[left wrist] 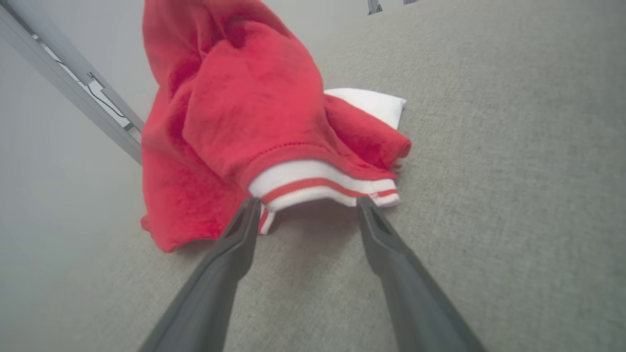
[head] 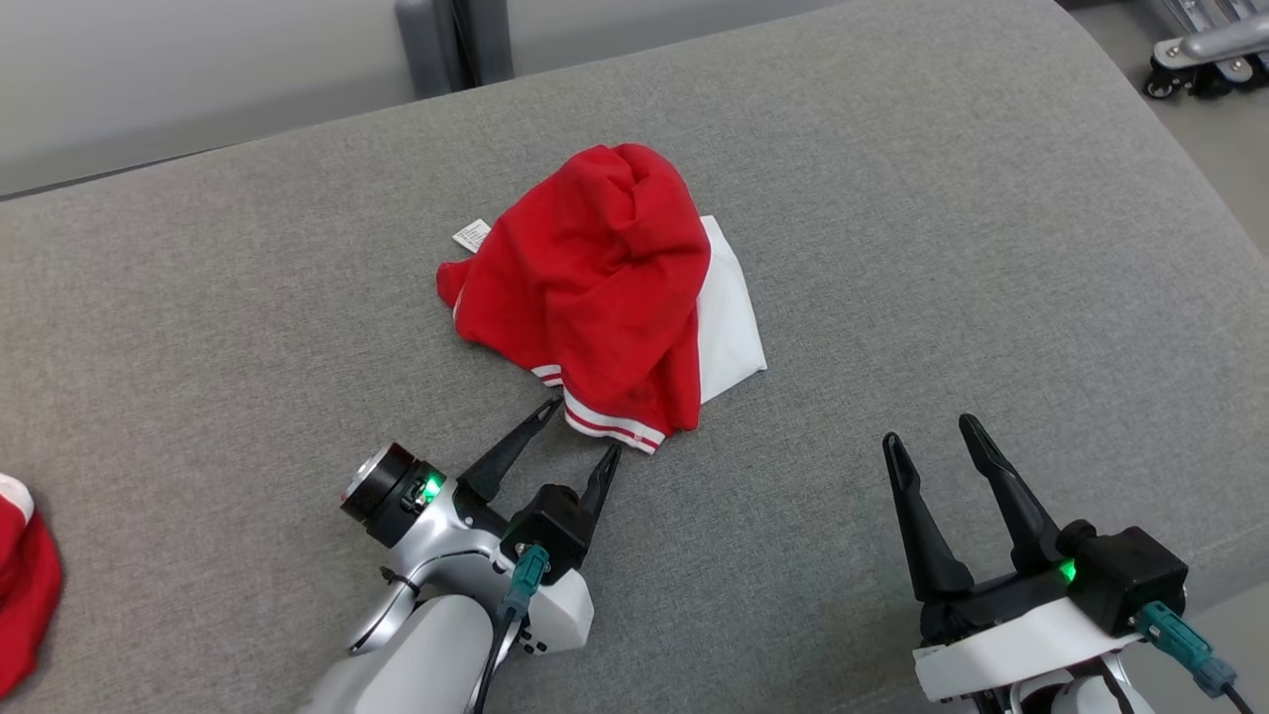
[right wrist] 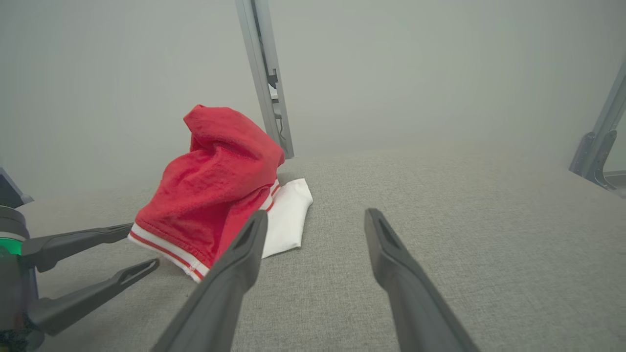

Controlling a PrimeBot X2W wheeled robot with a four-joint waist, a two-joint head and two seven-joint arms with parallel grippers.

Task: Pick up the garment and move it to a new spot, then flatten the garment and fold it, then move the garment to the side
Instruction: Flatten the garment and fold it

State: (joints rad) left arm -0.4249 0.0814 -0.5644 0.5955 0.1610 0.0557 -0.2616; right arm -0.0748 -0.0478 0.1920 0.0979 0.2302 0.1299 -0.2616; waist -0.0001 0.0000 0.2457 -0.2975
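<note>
- The garment [head: 595,278], red with a white panel along its right side, lies in a crumpled heap near the middle of the grey fabric-covered bench [head: 942,248].
- Its white hem with red stripes [head: 607,423] is at the near edge of the heap, facing the robot. A small white tag [head: 472,235] sticks out at the far left.
- In the left wrist view the garment [left wrist: 234,107] rises in a mound and the striped hem [left wrist: 323,188] lies low on the fabric.
- The left gripper [head: 585,426] is spread wide and holds nothing. Its tips sit right at the hem, one at each end of the striped band [left wrist: 308,201]. I cannot tell whether they touch it.
- The right gripper [head: 928,428] is also spread wide and empty. It is well above bare bench, well to the right of the garment and apart from it.
- The right wrist view shows the garment [right wrist: 215,190] to the left of that gripper's fingers, with the left gripper [right wrist: 143,244] reaching in at the hem.
- Another red and white cloth [head: 20,585] lies at the bench's far left edge.
</note>
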